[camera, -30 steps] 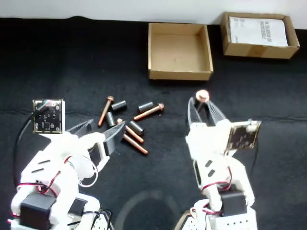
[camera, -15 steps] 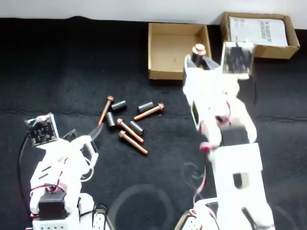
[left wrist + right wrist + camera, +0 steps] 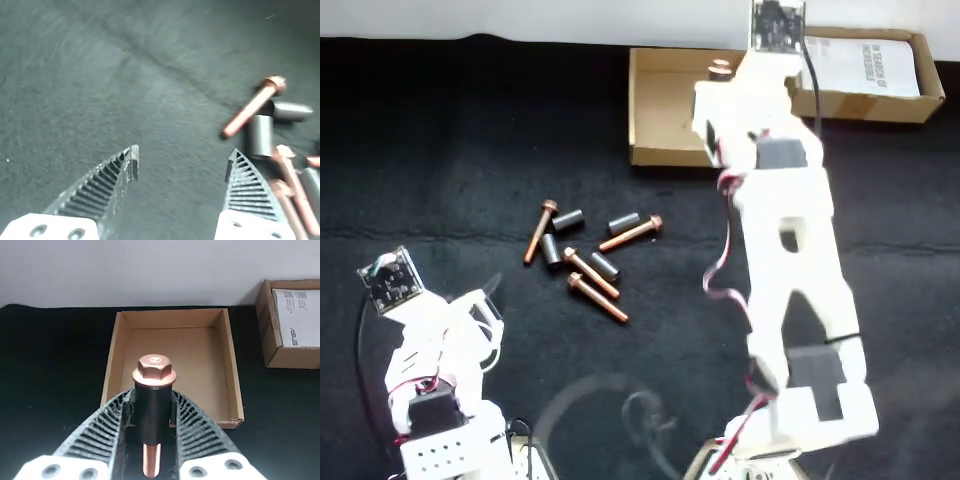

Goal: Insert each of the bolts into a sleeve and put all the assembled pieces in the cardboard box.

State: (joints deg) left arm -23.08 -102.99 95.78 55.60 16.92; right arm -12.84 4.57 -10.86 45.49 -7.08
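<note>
The right gripper (image 3: 152,400), clamped on a sleeve (image 3: 152,412) with a bolt (image 3: 154,371) through it, hangs at the seemingly empty cardboard box (image 3: 692,155) at 12 o'clock, while four loose bolts (image 3: 598,297) and four sleeves (image 3: 605,266) lie unjoined toward 9 o'clock, near the wide-open left gripper (image 3: 183,154) at 7 o'clock.

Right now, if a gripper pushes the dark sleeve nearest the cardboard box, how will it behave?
The sleeve is a short cylinder lying on its side, so it would probably roll. It looks rigid, unlikely to deform.
</note>
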